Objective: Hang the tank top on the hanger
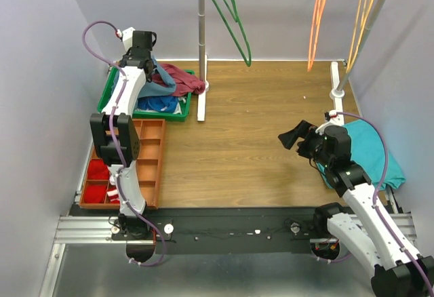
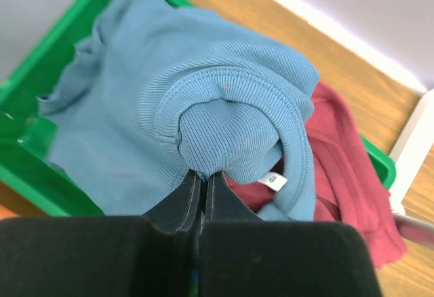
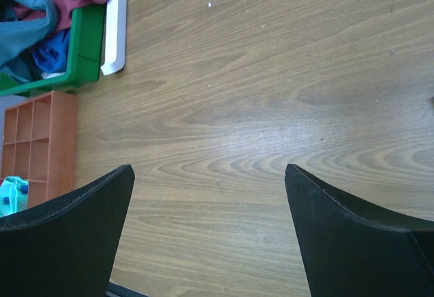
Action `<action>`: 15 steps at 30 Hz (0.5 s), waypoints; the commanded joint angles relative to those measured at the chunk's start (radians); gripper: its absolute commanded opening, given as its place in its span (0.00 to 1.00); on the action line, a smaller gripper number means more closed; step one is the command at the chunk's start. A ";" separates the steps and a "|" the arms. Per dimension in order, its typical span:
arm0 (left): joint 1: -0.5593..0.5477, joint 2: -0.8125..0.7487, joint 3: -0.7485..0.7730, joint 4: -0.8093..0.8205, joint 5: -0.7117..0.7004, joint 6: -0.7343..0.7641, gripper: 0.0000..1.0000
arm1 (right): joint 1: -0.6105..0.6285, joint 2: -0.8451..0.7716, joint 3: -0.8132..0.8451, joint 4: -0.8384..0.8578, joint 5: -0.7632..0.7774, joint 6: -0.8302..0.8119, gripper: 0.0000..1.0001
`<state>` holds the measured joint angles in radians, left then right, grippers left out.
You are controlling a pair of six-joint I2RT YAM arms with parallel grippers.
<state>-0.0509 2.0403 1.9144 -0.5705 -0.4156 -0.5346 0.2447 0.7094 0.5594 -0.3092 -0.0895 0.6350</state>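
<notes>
Top view first: the left tool (image 1: pixel 140 45) is over the green bin (image 1: pixel 160 115) at the far left of the table (image 1: pixel 258 107); the tank top (image 1: pixel 160 88) is a blue heap in that bin, bunched up against the maroon garment (image 1: pixel 180 78); the hanger (image 1: pixel 247 56) hangs on the rail at the back, well apart from the bin; the right tool (image 1: pixel 293 138) sits low over the right side of the table, nothing in it.

Left wrist view: the left tool (image 2: pixel 202 190) has its jaws pressed together on a fold of the tank top (image 2: pixel 203 107), just under a rounded ribbed hem beside the little white label (image 2: pixel 272 181); the rest of the fabric spills over the bin's rim (image 2: pixel 27 87) and partly lies on the maroon garment (image 2: pixel 346 168). My guess is it's light, floppy ribbed knit that will sag and stretch rather than hold a shape; a pinch at a stitched hem or strap should hold better than one in the thin middle; I can't tell which opening that hem belongs to.

Right wrist view: the right tool (image 3: pixel 207 169) has its jaws wide apart over bare wood; the bin and blue cloth (image 3: pixel 20 9) peek in at the top left corner.
</notes>
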 commanded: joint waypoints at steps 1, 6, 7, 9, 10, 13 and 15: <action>0.011 -0.123 -0.025 0.023 -0.029 0.031 0.00 | -0.002 -0.021 -0.004 -0.016 0.010 -0.008 1.00; 0.014 -0.236 -0.041 0.040 -0.026 0.036 0.00 | -0.004 -0.022 0.007 -0.019 0.014 -0.006 1.00; 0.014 -0.274 -0.035 0.035 -0.023 0.038 0.00 | -0.004 -0.021 0.014 -0.019 0.013 -0.005 1.00; 0.013 -0.316 -0.028 0.026 0.010 0.039 0.00 | -0.004 -0.018 0.020 -0.018 0.011 -0.001 1.00; 0.011 -0.357 -0.026 0.020 0.024 0.036 0.00 | -0.004 -0.014 0.028 -0.016 0.011 0.005 1.00; -0.015 -0.458 -0.046 -0.005 0.057 0.016 0.00 | -0.004 -0.010 0.039 -0.002 -0.003 0.015 1.00; -0.038 -0.523 -0.118 0.015 0.087 0.004 0.00 | -0.004 0.001 0.057 0.005 -0.018 0.023 1.00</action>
<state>-0.0498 1.6894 1.8664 -0.5770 -0.3950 -0.5129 0.2447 0.6994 0.5636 -0.3092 -0.0902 0.6388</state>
